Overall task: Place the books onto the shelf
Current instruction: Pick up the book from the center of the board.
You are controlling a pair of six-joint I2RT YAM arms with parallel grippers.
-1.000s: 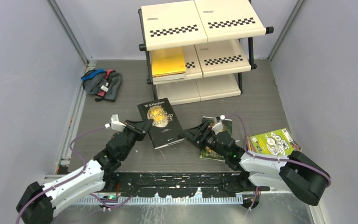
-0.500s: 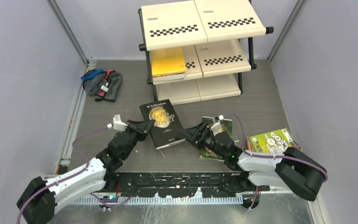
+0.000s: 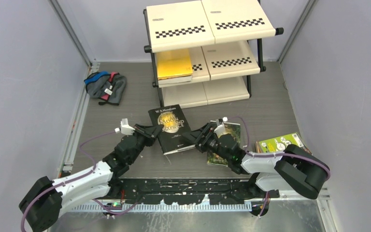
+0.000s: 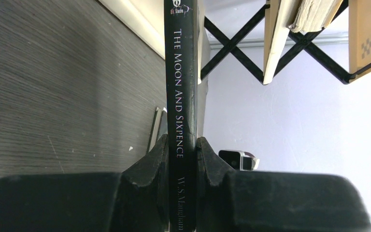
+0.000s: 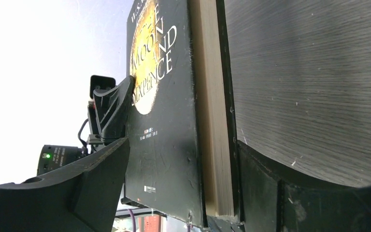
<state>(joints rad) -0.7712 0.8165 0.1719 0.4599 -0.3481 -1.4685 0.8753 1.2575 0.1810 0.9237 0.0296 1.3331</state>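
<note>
The black book "The Moon and Sixpence" [image 3: 172, 126] is held just above the floor in front of the shelf [image 3: 207, 24]. My left gripper [image 3: 150, 132] is shut on its spine [image 4: 181, 96], both pads pressed against it. My right gripper [image 3: 195, 138] stands open around the book's page edge [image 5: 212, 121]. One of its fingers lies along the back cover and the other stands apart from the front cover [image 5: 162, 121]. A yellow-backed book [image 3: 174, 64] lies on the shelf's middle tier. A dark green-gold book [image 3: 232, 129] lies under my right wrist. A lime green book [image 3: 280, 143] lies at the right.
A grey-blue cloth bundle [image 3: 105, 87] lies at the far left by the wall. The shelf's black cross braces [image 4: 232, 46] and cream boards [image 4: 275, 43] show beyond the book in the left wrist view. Grey walls close in both sides.
The black book has shifted a little right and away from the shelf in my left gripper. My right gripper has moved left, bringing its open fingers around the book's page edge.
</note>
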